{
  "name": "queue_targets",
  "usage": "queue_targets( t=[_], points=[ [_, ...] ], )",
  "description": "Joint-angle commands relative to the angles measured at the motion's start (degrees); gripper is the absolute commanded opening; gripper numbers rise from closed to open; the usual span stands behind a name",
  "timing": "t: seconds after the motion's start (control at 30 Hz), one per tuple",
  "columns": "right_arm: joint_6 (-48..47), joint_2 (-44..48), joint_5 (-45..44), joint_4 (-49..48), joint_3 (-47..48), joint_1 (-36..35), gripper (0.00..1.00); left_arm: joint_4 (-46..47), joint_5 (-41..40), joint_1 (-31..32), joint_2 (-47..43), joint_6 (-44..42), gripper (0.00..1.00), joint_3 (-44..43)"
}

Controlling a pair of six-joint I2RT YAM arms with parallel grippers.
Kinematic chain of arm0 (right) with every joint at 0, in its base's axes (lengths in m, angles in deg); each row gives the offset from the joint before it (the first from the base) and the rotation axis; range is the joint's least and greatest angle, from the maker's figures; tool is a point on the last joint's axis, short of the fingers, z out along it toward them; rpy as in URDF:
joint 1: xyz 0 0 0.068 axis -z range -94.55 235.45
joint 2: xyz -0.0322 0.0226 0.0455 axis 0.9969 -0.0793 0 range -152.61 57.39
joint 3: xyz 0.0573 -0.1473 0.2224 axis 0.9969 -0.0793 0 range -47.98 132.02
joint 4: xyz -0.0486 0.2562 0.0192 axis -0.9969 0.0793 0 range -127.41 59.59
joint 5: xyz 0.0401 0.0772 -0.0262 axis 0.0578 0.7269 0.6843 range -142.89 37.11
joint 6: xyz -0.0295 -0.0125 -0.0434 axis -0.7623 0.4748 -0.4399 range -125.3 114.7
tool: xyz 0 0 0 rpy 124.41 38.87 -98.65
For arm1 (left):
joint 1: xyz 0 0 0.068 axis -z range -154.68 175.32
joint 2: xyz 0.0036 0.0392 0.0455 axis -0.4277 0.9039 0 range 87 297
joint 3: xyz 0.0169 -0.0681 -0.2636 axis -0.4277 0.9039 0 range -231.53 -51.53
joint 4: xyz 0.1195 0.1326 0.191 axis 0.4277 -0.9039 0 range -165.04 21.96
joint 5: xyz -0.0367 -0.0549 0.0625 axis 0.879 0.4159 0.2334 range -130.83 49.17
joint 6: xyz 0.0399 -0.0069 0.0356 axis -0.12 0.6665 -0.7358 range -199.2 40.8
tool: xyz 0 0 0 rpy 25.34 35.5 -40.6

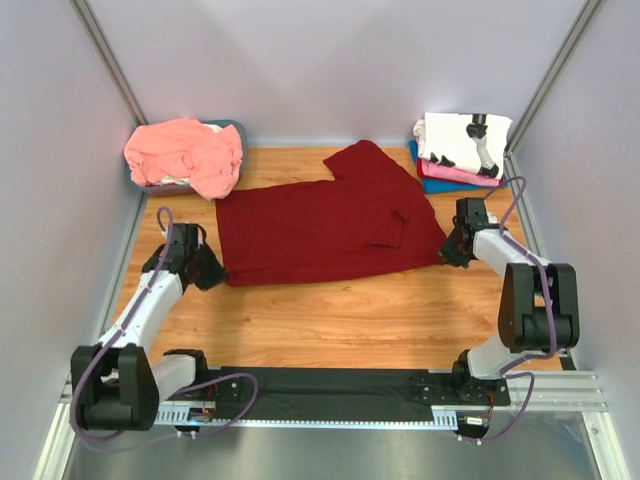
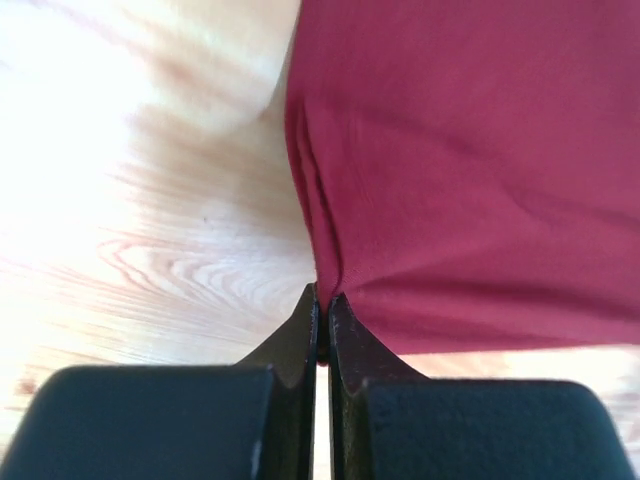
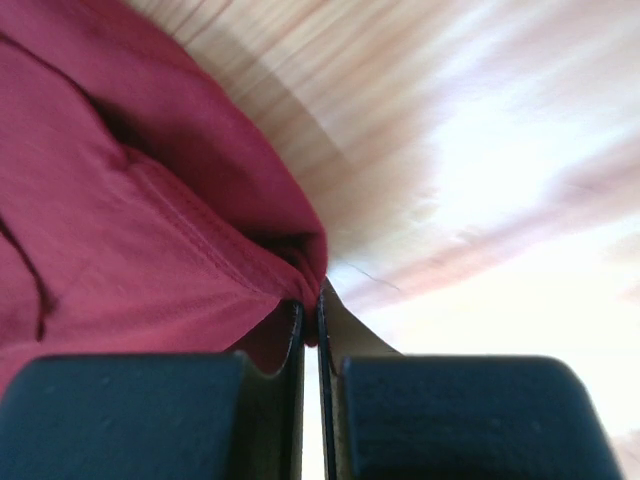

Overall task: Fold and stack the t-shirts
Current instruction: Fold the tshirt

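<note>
The dark red t-shirt (image 1: pixel 325 225) is plain. So is the salmon-pink t-shirt (image 1: pixel 185 155). The white t-shirt (image 1: pixel 462 140) has black print. The table (image 1: pixel 350 320) is light brown wood.

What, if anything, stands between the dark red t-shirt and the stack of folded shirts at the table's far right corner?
Nothing visible does. Only a narrow strip of the table separates the dark red t-shirt from the stack. The left gripper and the right gripper are shut on the shirt's opposite edges.
</note>
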Motion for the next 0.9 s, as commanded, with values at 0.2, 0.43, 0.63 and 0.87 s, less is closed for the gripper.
queue_targets(
  t=[0.2, 0.43, 0.63, 0.87],
  points=[
    [1.02, 15.21, -15.93, 3.53, -6.35, 0.43, 0.0, -9.22, 1.71, -12.11, -2.97, -6.06, 0.0, -5.12],
    [2.77, 23.47, -18.98, 7.31, -11.54, 0.52, 0.33, -10.98, 3.56, -12.46, -5.33, -4.92, 0.0, -4.6],
    [4.8, 29.44, -18.05, 11.45, -8.65, 0.09, 0.69, -14.59, 5.22, -12.38, -6.56, -7.2, 0.51, -7.85],
    [0.49, 27.54, -4.87, 8.73, -2.59, -11.41, 0.65, -12.84, 2.68, -7.83, -14.56, -8.17, 0.66, -7.77]
  ],
)
